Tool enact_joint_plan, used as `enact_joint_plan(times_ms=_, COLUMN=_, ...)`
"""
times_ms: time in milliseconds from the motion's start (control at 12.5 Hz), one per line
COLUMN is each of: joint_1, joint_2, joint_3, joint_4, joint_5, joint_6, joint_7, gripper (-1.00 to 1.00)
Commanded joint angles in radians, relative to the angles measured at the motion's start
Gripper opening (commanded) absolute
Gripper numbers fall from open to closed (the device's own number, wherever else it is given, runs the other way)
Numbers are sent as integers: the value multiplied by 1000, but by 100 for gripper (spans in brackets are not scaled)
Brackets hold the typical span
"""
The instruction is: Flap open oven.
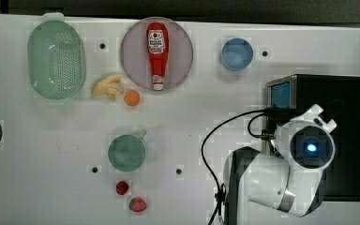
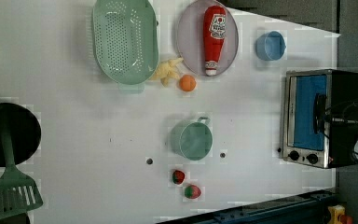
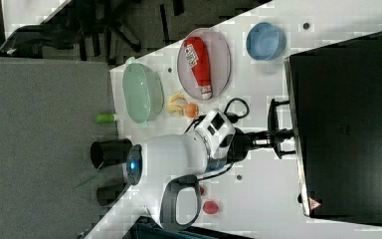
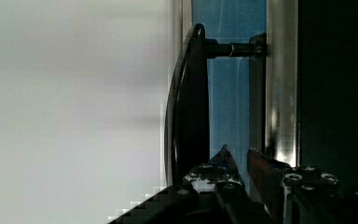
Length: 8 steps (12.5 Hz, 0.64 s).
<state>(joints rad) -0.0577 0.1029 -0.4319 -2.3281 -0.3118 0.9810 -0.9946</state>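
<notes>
Oven stands right at the gripper, whose narrowly parted fingers sit at its bar handle without clasping it. Farther off: empty blue bowl, teal mug, ketchup bottle on plate, empty colander.

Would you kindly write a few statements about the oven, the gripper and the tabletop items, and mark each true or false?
1. The oven door is shut. True.
2. The ketchup bottle stands upright on the table. False: it lies flat on the round plate.
3. The gripper is at the door handle. True.
4. The blue bowl sits on top of the oven. False: it sits on the table beside the oven.
5. The orange lies next to the banana. True.
6. The two strawberries are inside the green cup. False: they lie on the table outside it.
</notes>
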Motion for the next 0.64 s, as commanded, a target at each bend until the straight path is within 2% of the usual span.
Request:
enact_joint_plan(times_ms=80, joint_1=67, joint_2=-8, joint_3=59, joint_4=-40, joint_5=-82, joint_6=-6, joint_7=190, gripper=-65)
enact_joint_plan(times_ms=640, joint_1=93, joint_2=82, joint_3=184, joint_4=-48, joint_5=-332, joint_6=-40, joint_7=527, gripper=-65)
